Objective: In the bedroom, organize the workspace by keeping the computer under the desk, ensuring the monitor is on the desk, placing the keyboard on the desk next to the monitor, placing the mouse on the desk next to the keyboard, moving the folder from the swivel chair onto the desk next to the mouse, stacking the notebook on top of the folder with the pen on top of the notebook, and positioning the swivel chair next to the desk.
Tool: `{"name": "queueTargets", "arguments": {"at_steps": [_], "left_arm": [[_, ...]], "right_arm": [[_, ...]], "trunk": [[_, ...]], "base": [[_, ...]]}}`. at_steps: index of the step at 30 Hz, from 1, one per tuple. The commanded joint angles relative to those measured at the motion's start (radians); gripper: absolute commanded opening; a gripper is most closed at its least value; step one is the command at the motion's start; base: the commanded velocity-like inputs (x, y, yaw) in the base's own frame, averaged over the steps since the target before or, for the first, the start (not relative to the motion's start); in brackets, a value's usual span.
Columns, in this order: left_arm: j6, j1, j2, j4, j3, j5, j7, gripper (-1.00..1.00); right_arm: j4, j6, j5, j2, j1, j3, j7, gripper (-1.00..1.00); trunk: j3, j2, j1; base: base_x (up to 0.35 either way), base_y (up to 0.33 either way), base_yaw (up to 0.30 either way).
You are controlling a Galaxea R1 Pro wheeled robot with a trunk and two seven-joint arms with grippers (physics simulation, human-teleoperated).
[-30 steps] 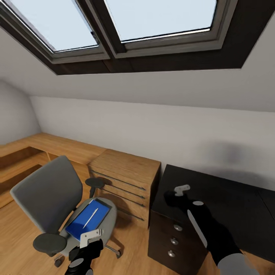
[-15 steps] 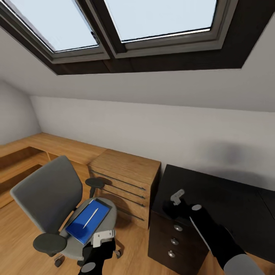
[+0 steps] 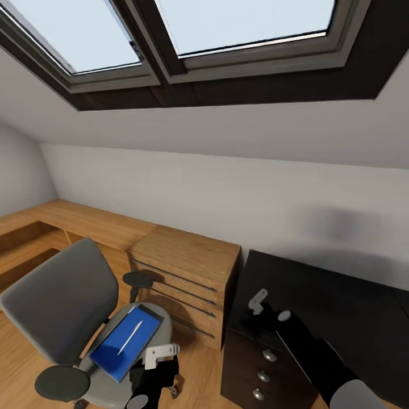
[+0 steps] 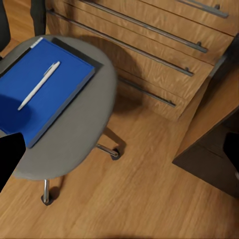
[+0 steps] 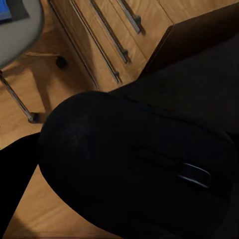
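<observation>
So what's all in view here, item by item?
skylight: one, dark-framed, in the sloped ceiling
swivel chair: one, grey, head view's lower left
folder: one, blue, on the chair seat
pen: one, white, on the folder
drawer unit: one, oak, between chair and desk
desk: one, black, silver-knobbed drawers
mouse: one, black, in the right gripper
left gripper: open, beside the seat
right gripper: over the desk's corner
</observation>
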Motion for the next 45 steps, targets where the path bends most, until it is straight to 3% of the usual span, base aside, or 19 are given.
{"name": "queueTargets", "arguments": {"at_steps": [1,4,6,9,25,35,45], "left_arm": [[0.002,0.000,0.000,-0.001,-0.002,0.008,0.007,1.00],[0.002,0.000,-0.001,0.000,-0.004,0.008,0.006,1.00],[0.002,0.000,-0.001,0.000,-0.017,0.008,0.006,1.00],[0.002,0.000,-0.001,0.000,-0.022,0.009,0.006,1.00],[0.004,-0.001,0.000,0.000,-0.021,0.013,0.006,1.00],[0.004,0.000,0.000,-0.010,-0.021,0.014,0.006,1.00],[0.004,-0.002,0.002,-0.085,-0.018,0.014,0.006,1.00]], "right_arm": [[0.005,0.003,0.011,0.000,-0.001,0.002,0.006,-1.00],[0.069,-0.010,0.018,0.003,-0.001,0.026,0.006,-1.00],[0.137,-0.066,0.027,0.004,-0.003,0.039,0.005,-1.00],[0.150,-0.080,0.029,0.004,-0.004,0.041,0.004,-1.00],[0.146,-0.091,0.027,0.002,-0.003,0.039,0.005,-1.00],[0.183,-0.114,0.029,0.005,-0.004,0.042,0.005,-1.00],[0.197,-0.116,0.029,0.006,-0.004,0.044,0.005,-1.00]], "trunk": [[-0.002,-0.002,0.001],[-0.002,-0.002,0.001],[-0.002,-0.002,0.001],[-0.002,-0.002,0.001],[-0.002,-0.002,0.001],[-0.002,-0.002,0.001],[-0.002,-0.002,0.001]], "base": [[0.018,0.000,0.000],[0.005,0.000,0.000],[0.001,0.000,0.000],[0.018,0.000,0.000],[0.262,-0.030,0.000],[0.037,-0.022,0.000],[0.000,0.000,0.000]]}}
